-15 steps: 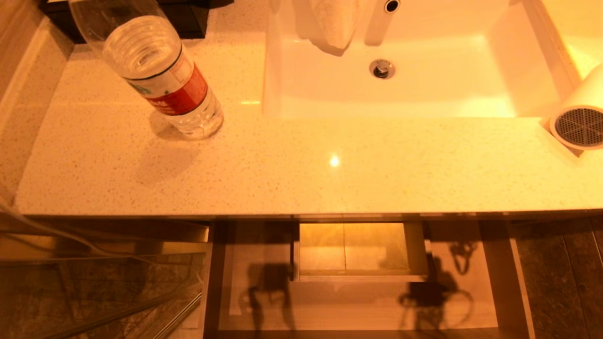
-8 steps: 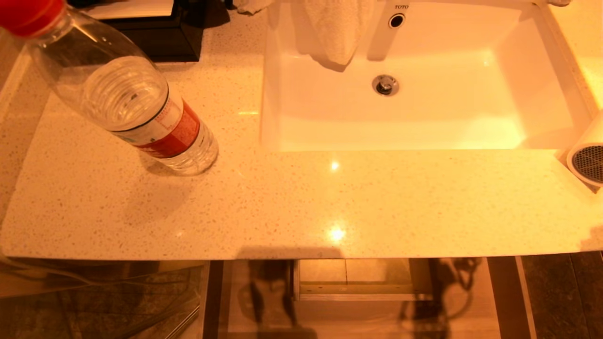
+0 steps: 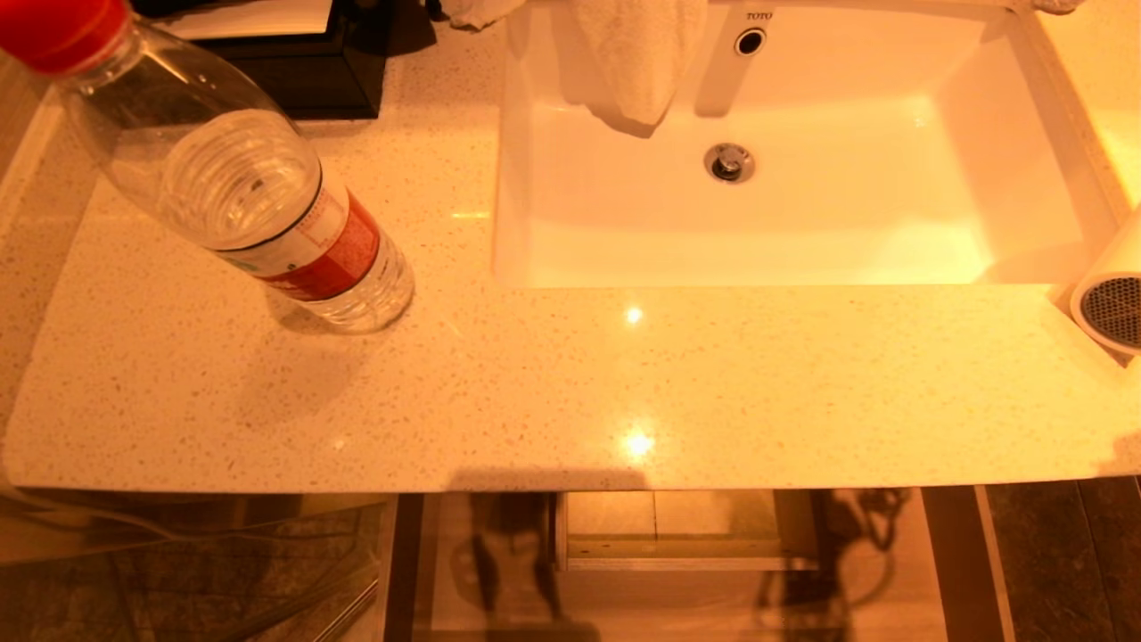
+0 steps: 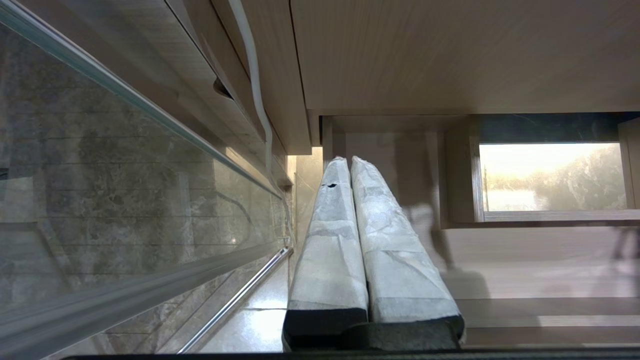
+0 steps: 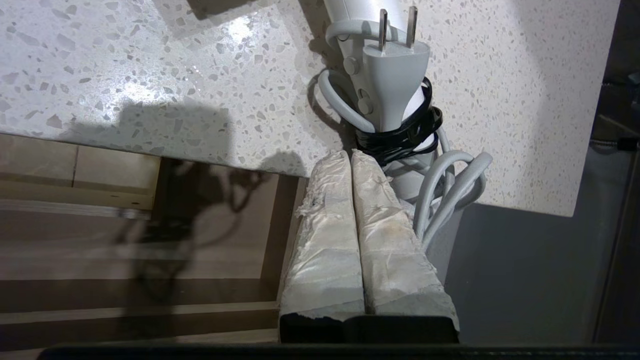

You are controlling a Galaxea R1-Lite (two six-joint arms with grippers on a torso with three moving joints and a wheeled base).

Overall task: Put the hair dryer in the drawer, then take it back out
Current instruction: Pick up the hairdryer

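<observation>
The white hair dryer (image 3: 1110,299) lies on the speckled counter (image 3: 535,392) at its far right end, its dark mesh grille facing me. In the right wrist view its handle, plug and strapped cord (image 5: 385,75) reach over the counter's front corner. My right gripper (image 5: 350,156) is shut and empty, its tips just beside the handle's end and the cord loops. The drawer (image 3: 677,593) stands pulled out below the counter, pale wood with a boxed cut-out (image 3: 682,530) at the back. My left gripper (image 4: 347,162) is shut, low under the counter by the drawer (image 4: 525,265).
A tilted-looking water bottle (image 3: 258,205) with a red label stands on the counter's left part. The white sink (image 3: 802,232) has a towel (image 3: 637,53) over its back rim. A black box (image 3: 303,62) sits at the back left. A glass panel (image 3: 178,571) stands left of the drawer.
The whole head picture has slid downward as the camera moved: more of the counter's back shows and less of the drawer. The things themselves lie where they were.
</observation>
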